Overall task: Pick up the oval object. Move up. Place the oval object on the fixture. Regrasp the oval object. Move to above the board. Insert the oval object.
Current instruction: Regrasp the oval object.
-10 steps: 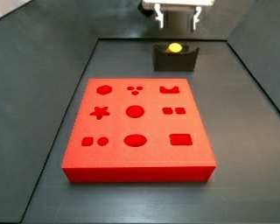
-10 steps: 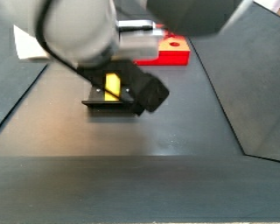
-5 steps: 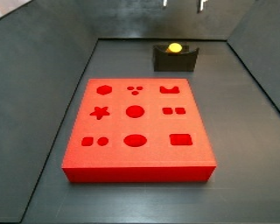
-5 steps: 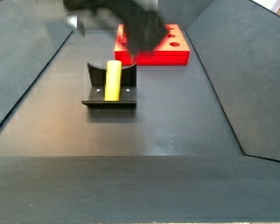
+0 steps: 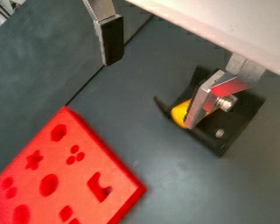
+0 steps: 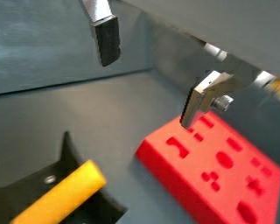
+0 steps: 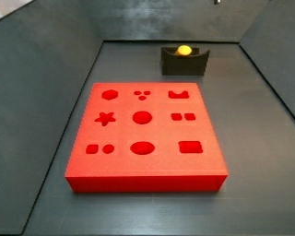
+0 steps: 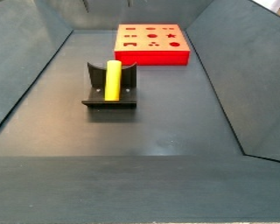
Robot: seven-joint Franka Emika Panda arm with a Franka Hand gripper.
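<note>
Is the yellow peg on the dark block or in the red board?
On the fixture: the oval object lies there. The gripper is empty.

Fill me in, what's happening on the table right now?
Nothing is being held at this moment. The oval object rests on the fixture, apart from the board. The pincer is open and empty, raised above the floor; it shows in both wrist views and barely at the top edge of both side views. The wrist views look down on the fixture and the board. The regrasp is not yet done, and the oval hole in the board is unfilled.
</note>
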